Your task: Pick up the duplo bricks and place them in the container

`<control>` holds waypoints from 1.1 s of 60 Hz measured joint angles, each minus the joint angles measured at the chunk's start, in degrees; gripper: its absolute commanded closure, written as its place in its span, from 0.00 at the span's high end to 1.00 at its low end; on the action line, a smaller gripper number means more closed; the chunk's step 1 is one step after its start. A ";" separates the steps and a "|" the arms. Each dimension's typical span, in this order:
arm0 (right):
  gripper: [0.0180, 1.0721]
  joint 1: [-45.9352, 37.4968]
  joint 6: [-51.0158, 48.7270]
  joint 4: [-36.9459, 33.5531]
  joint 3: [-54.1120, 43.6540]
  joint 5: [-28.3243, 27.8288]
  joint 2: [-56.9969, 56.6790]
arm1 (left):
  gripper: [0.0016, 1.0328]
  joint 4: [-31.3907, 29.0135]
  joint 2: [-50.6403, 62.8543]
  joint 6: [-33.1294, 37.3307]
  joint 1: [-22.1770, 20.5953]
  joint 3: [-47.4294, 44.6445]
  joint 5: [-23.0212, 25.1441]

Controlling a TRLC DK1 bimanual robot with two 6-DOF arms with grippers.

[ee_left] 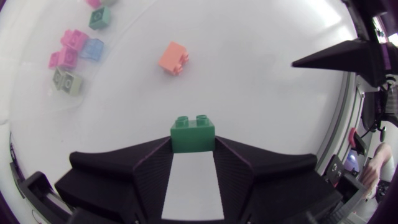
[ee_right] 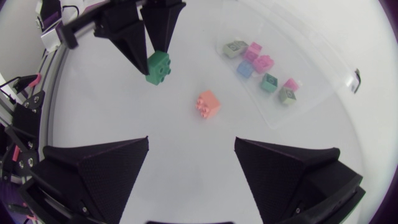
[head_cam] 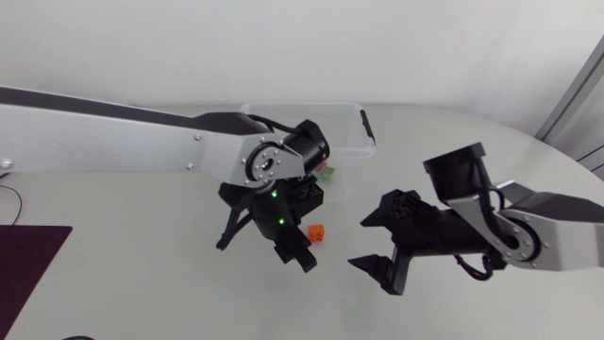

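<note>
My left gripper (ee_left: 193, 148) is shut on a green duplo brick (ee_left: 193, 133), held by its sides a little above the table. The right wrist view shows that brick (ee_right: 158, 67) between the left gripper's fingers (ee_right: 166, 25). An orange brick (head_cam: 318, 231) lies on the table just beside the left gripper (head_cam: 300, 257), and ahead of it in the left wrist view (ee_left: 173, 57). My right gripper (head_cam: 361, 244) stands open to the right of the orange brick (ee_right: 209, 103), with nothing between its fingers. The clear container (head_cam: 283, 107) is behind the left arm.
The container (ee_right: 314, 65) holds several bricks: pink (ee_left: 69, 46), blue (ee_left: 92, 48), green (ee_left: 98, 17) and grey (ee_left: 67, 81). A dark mat (head_cam: 28, 260) lies at the table's left edge.
</note>
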 measured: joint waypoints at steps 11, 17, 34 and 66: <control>0.95 1.73 -4.17 0.55 8.04 0.00 11.34 | 0.31 -0.11 -9.35 2.03 1.92 -0.09 -0.02; 0.95 2.62 -6.73 0.66 10.47 0.02 15.43 | 0.32 -0.11 -13.99 3.45 3.72 -0.09 0.00; 0.92 4.44 -10.14 0.66 16.57 0.24 24.52 | 0.33 5.73 -19.76 6.08 10.97 2.64 0.90; 0.14 4.31 -12.46 -2.43 22.88 -0.02 33.99 | 0.35 20.37 -5.68 7.54 19.71 8.72 6.54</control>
